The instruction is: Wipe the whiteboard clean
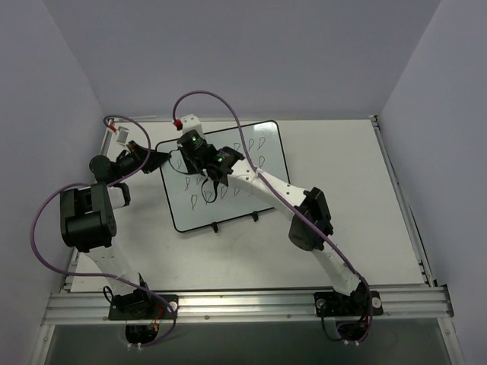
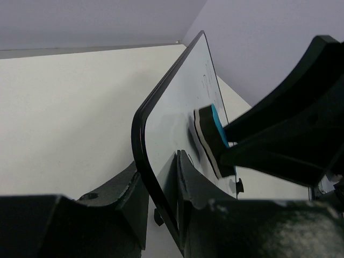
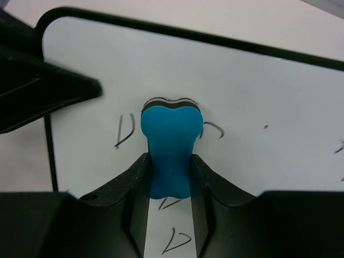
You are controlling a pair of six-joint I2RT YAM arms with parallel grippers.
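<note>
The whiteboard [image 2: 177, 102] was gripped by its black-framed edge between the fingers of the left gripper [image 2: 159, 180]. A blue eraser [image 2: 214, 133], clamped in the right gripper [image 2: 231, 142], was pressed against its white face.

Soft even light, faint shadows; left claw [image 2: 161, 188] slightly out of focus.

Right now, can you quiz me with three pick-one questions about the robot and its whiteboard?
1. Where is the eraser?
A) on the floor
B) pressed on the whiteboard
C) behind the whiteboard

2. What colour is the eraser's back?
A) red
B) yellow
C) blue

3. What are the left fingers doing?
A) pinching the whiteboard's edge
B) spread wide in the air
C) holding a pen

Answers:
1 B: its felt side sits against the board, held by the right fingers.
2 C: the right wrist view shows bright blue.
3 A: the black frame runs between them.
</note>
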